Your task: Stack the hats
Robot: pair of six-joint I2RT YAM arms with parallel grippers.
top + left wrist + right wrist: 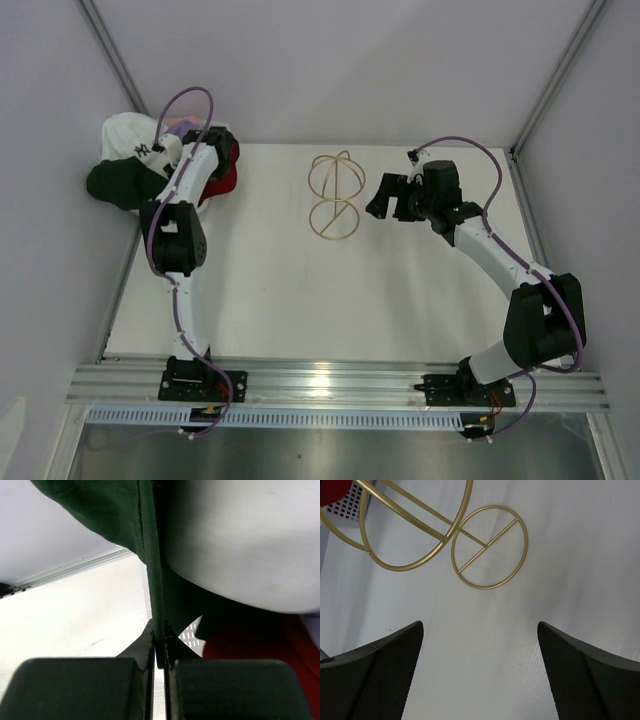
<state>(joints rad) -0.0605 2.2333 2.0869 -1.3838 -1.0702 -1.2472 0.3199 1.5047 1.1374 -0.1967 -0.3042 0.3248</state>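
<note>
The hats lie in a heap at the table's far left corner. It holds a white cap [128, 134], a dark green cap [113, 181], a red cap [222, 186] and a bit of lavender cap [180, 124]. My left gripper [213, 155] reaches into the heap. In the left wrist view it [160, 630] is shut on a thin edge of the dark green cap [107, 515], with the white cap [240, 545] to the right and the red cap [255, 645] lower right. My right gripper [385, 197] is open and empty above the table [480, 625].
A gold wire stand [335, 195] is on the table's middle far part, just left of my right gripper; it also shows in the right wrist view [487, 547]. A white mesh basket [191, 634] sits under the hats. Grey walls close in at the left, back and right.
</note>
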